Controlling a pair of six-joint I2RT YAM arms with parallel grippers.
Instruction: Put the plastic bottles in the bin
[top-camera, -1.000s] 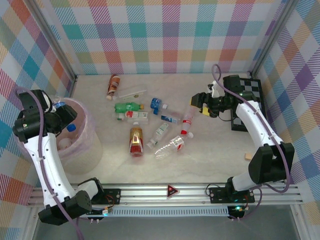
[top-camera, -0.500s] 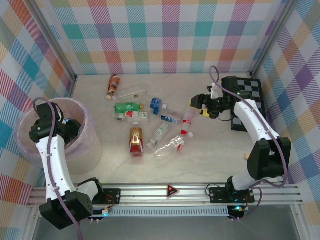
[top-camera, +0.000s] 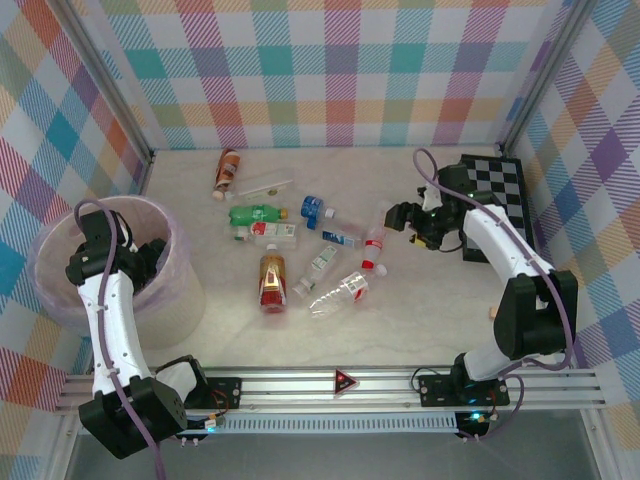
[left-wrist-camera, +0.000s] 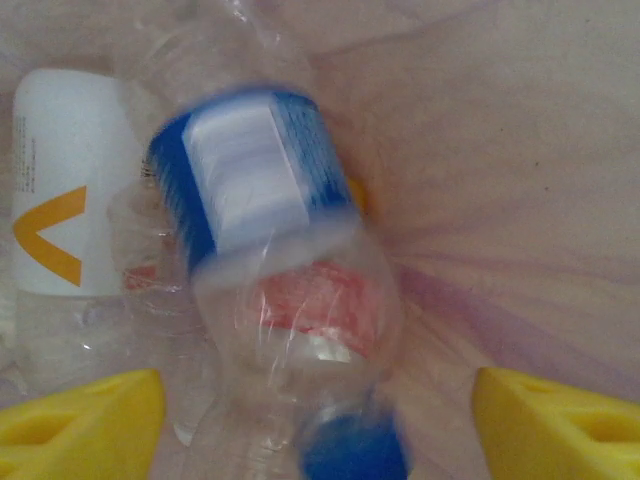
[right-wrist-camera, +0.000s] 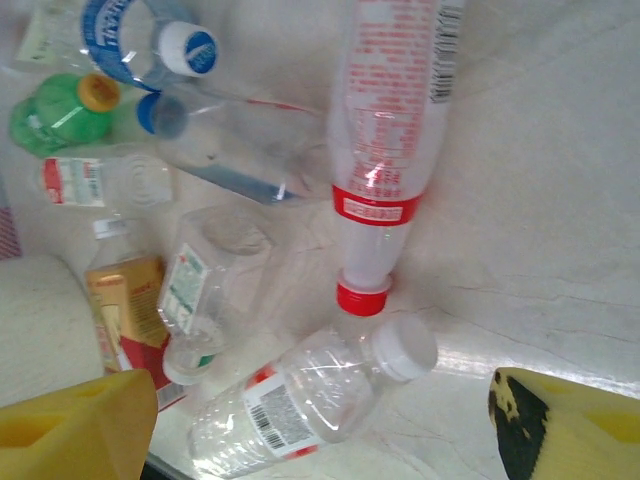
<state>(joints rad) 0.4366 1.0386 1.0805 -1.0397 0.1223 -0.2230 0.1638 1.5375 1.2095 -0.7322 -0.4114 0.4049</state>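
Left gripper (left-wrist-camera: 320, 405): fingers spread wide inside the bin (top-camera: 175, 295), a blurred blue-labelled bottle (left-wrist-camera: 250, 180) between them, touching neither. Right gripper (right-wrist-camera: 320, 400): fingers spread above a red-capped bottle (right-wrist-camera: 390, 150), among scattered bottles (top-camera: 262, 213) well right of the bin.

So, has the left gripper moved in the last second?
Yes. In the top view the left gripper has come from near the far rim of the bin toward its middle, on the side nearer the arms.
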